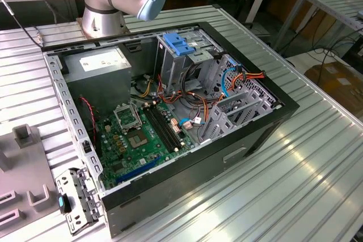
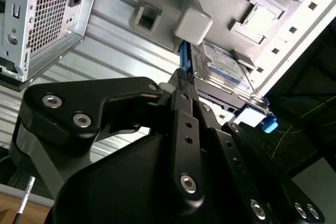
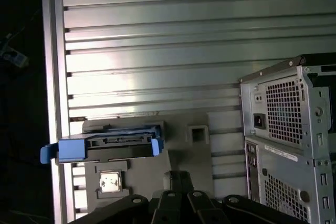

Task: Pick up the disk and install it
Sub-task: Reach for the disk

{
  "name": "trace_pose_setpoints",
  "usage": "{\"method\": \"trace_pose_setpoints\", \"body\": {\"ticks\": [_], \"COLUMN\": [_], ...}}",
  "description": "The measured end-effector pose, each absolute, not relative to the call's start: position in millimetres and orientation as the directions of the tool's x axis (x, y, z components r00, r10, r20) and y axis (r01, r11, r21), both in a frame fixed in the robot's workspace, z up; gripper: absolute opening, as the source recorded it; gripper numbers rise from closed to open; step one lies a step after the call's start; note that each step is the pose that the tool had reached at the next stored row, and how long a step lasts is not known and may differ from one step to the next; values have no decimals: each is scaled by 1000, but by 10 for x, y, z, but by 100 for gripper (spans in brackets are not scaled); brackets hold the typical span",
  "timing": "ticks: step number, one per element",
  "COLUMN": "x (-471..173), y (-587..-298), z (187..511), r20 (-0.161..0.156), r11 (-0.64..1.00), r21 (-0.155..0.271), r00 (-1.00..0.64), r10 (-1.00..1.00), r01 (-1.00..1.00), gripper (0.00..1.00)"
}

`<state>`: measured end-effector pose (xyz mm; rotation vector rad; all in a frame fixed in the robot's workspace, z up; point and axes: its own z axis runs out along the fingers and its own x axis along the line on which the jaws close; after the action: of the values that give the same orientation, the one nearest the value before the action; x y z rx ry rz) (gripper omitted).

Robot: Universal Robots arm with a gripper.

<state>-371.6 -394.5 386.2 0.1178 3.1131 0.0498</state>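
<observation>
The disk point(image 3: 107, 148) stands on edge in a grey fixture tray point(image 3: 197, 153) on the ribbed table, its blue side rails showing. In the second wrist view the disk point(image 2: 223, 64) shows its white-and-blue label, with a blue rail along one edge. My gripper point(image 3: 175, 179) hangs a short way off the disk and does not touch it. Its fingers look shut together, with nothing between them. The black finger links of the gripper point(image 2: 182, 80) point toward the disk's blue rail.
An open computer case point(image 1: 266, 134) lies on the ribbed metal table point(image 1: 306, 191), with a grey power supply box point(image 1: 99, 63) and a blue ribbed latch point(image 1: 178, 43) inside. Its vented rear point(image 3: 289, 140) stands beside the fixture. The table's edge point(image 3: 52, 77) runs close to the disk.
</observation>
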Motion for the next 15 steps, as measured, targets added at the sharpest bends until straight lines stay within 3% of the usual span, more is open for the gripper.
{"method": "trace_pose_setpoints", "body": {"ticks": [8, 15], "x": [-4277, -4325], "y": [-3854, -3847], "z": [3833, 3828], "r20": [-25, -25], "r11": [997, 997], "r21": [33, 33], "r00": [-997, -997], "r10": [76, 76], "r01": [75, 75], "gripper": [11, 11]}}
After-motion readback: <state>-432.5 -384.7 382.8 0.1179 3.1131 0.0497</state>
